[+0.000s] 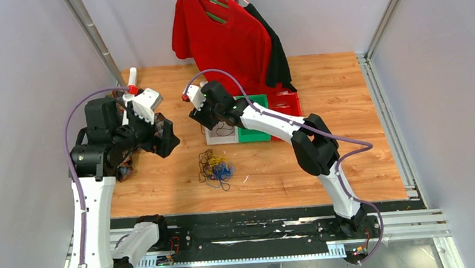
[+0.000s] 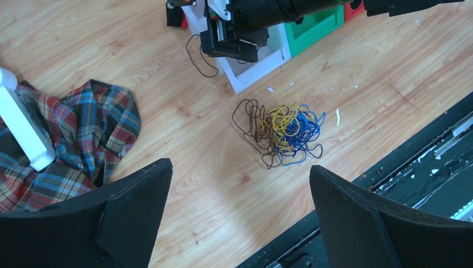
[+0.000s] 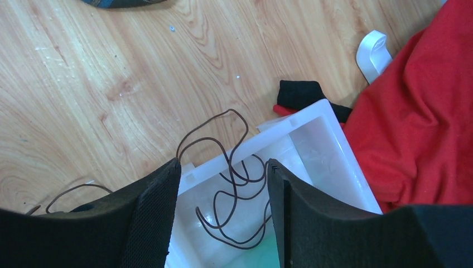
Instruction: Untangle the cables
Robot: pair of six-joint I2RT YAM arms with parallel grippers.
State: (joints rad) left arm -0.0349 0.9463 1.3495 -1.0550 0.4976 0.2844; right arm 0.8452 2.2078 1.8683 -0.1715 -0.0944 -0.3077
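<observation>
Item: brown cable (image 3: pixel 230 167), draped over white bin (image 3: pixel 334 162) rim, tail inside. My right hand (image 3: pixel 223 167): released, above bin. Next: close on the cable again, avoid snagging loop.

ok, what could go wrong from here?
1. The brown cable drapes over the rim of the white bin, partly outside it. It may slide back out, or snag on the right fingers when they lift away.
2. The tangle of brown, yellow and blue cables is densely interlooped. Pulling one strand may drag the whole clump.
</observation>
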